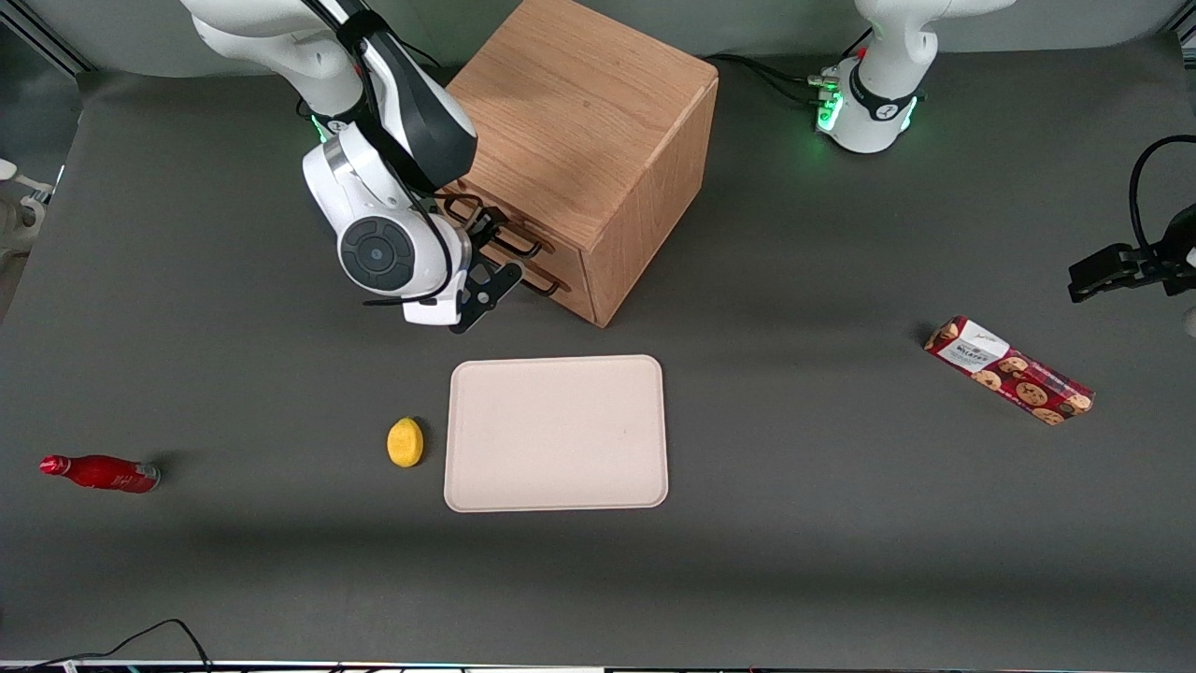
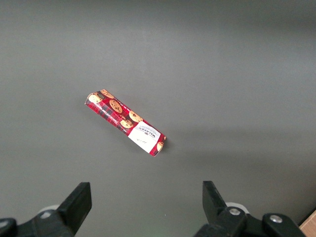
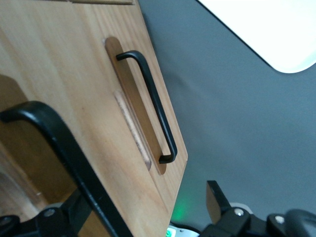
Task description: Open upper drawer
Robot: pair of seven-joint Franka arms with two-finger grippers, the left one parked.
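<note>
1. Since it is a wooden tray running in a solid cabinet [image 1: 598, 121], the upper drawer [image 1: 559, 256] is judged stiff and fairly light, likely to slide straight out under a steady pull.
2. Its thin dark bar handle [image 3: 54, 143] is judged the best place to take hold of it: it is rigid, but smooth metal that might slip unless it is clamped squarely at mid-length.
3. The drawer appears not yet pulled out, and it lies directly in front of the claw [image 1: 488, 250], with the handle crossing close by one finger [image 3: 216, 200].
4. The claw is seen spread apart, with nothing clamped.
5. The lower drawer's handle [image 3: 148, 103] is found just beside the claw.
6. A pale tray [image 1: 556, 432] and a lemon [image 1: 405, 441] are placed nearer the front camera than the claw.
</note>
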